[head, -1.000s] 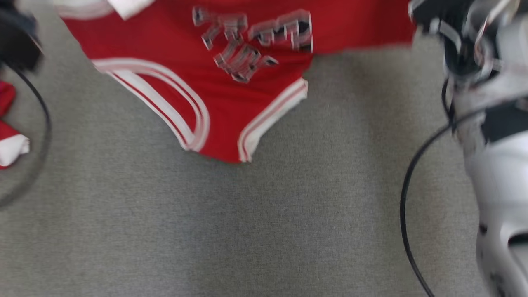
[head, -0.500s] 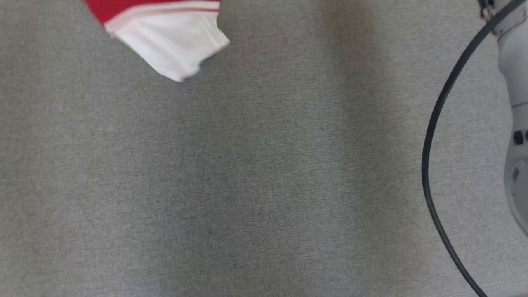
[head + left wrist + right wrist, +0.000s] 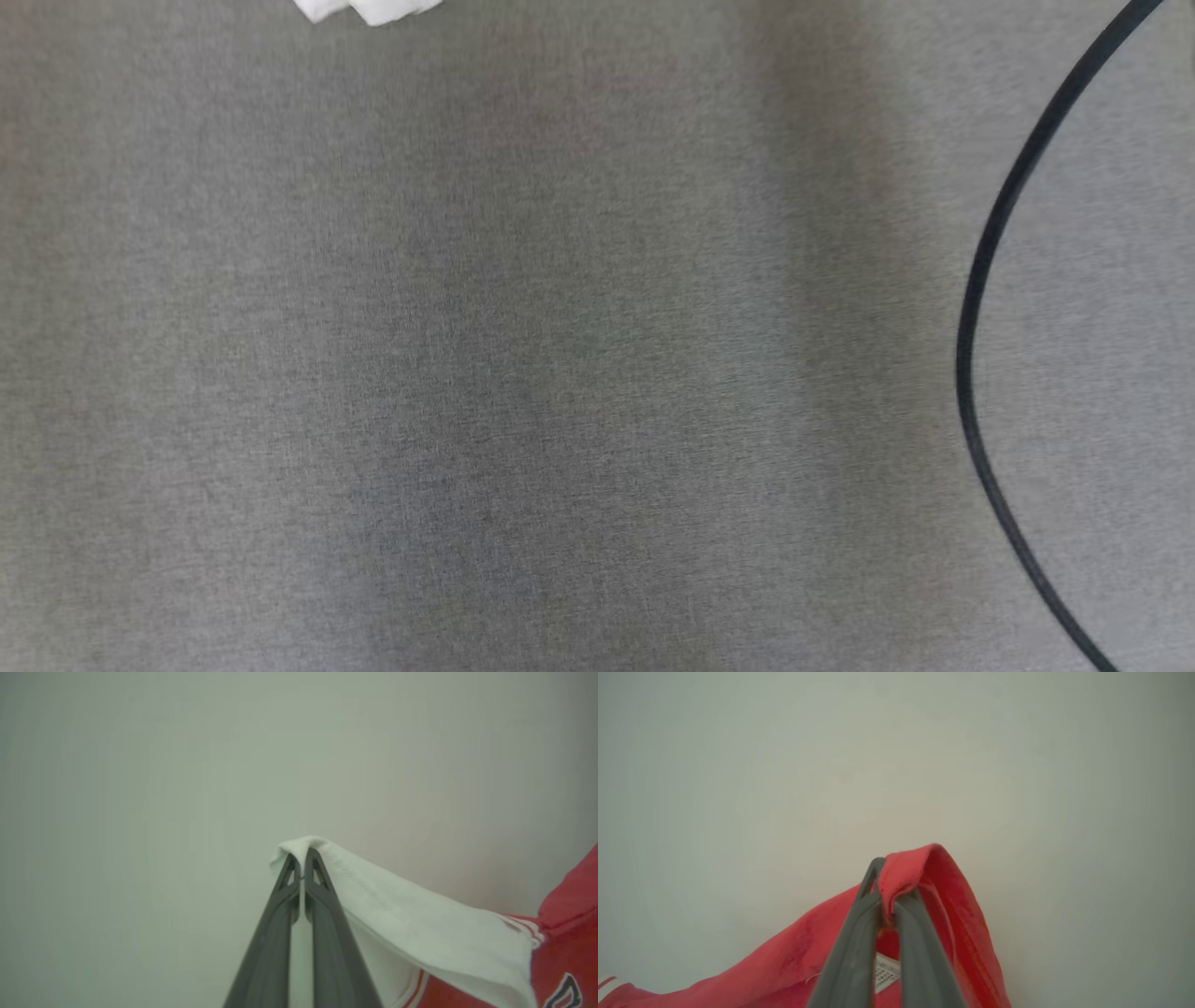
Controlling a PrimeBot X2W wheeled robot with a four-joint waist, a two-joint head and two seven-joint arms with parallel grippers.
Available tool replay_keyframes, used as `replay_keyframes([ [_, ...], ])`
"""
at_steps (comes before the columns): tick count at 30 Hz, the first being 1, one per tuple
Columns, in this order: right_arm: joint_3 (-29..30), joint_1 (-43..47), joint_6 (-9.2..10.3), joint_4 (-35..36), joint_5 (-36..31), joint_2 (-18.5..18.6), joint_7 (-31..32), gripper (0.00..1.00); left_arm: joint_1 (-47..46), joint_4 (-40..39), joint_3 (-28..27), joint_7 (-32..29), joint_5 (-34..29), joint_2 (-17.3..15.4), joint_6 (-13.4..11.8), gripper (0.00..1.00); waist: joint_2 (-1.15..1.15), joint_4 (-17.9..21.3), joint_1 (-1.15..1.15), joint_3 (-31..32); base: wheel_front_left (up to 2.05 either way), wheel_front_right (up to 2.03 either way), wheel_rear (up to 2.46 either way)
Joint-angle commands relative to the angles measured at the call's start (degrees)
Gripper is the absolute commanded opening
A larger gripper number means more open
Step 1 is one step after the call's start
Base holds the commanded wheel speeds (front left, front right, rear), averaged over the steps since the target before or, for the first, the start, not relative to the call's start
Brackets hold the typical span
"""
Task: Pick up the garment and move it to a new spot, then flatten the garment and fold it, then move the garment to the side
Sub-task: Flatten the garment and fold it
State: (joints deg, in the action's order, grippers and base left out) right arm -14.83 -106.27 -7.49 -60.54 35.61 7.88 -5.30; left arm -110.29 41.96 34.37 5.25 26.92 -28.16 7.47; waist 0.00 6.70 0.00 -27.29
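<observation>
The garment is red with white trim and dark lettering. In the head view just a white corner of the garment pokes in at the top edge. In the left wrist view my left gripper is shut on a white band of the garment, which drapes off to the lower right into red cloth. In the right wrist view my right gripper is shut on a folded red edge of the garment; a small white label hangs behind its fingers. Both pinched parts are lifted against a plain pale background.
A grey fabric surface spreads across the head view. A black cable curves down that view's right side.
Both grippers have risen: the red garment that lay across the top a second ago has slid up out of frame, leaving a white corner. The pale right arm has left the frame too.
</observation>
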Motion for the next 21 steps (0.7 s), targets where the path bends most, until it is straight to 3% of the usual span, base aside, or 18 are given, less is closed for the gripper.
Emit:
replay_keyframes([
  [1,-1.55,1.0,0.0,0.75,0.95,-0.39,-0.42,0.0,1.56,-0.09,0.19,1.2,1.64,-0.68,-0.07,0.0,0.0,-0.83,0.0,-2.79,0.0,0.0,0.0],
  [7,-7.18,6.41,0.0,5.28,4.55,0.81,-0.91,0.0,6.63,-3.27,2.35,3.49,5.14,-3.34,-0.07,0.0,0.0,-0.96,0.0,-3.87,0.0,0.0,0.0],
  [13,-10.73,15.63,0.0,10.87,10.38,2.5,-1.13,0.0,15.49,-8.97,0.58,5.15,9.32,-3.84,-1.32,0.0,0.0,-1.36,0.0,-0.66,0.0,0.0,0.0],
  [16,-13.48,22.88,0.0,14.7,13.29,4.24,-0.52,0.0,22.8,-14.22,0.1,5.36,11.45,-4.58,-3.69,0.0,0.0,-1.52,0.0,1.81,0.0,0.0,0.0],
  [21,-17.52,37.44,0.0,23.41,17.68,8.01,-0.05,0.0,40.3,-28.77,-1.27,5.38,15.3,-6.84,-11.56,0.0,0.0,-1.74,0.0,6.31,0.0,0.0,0.0],
])
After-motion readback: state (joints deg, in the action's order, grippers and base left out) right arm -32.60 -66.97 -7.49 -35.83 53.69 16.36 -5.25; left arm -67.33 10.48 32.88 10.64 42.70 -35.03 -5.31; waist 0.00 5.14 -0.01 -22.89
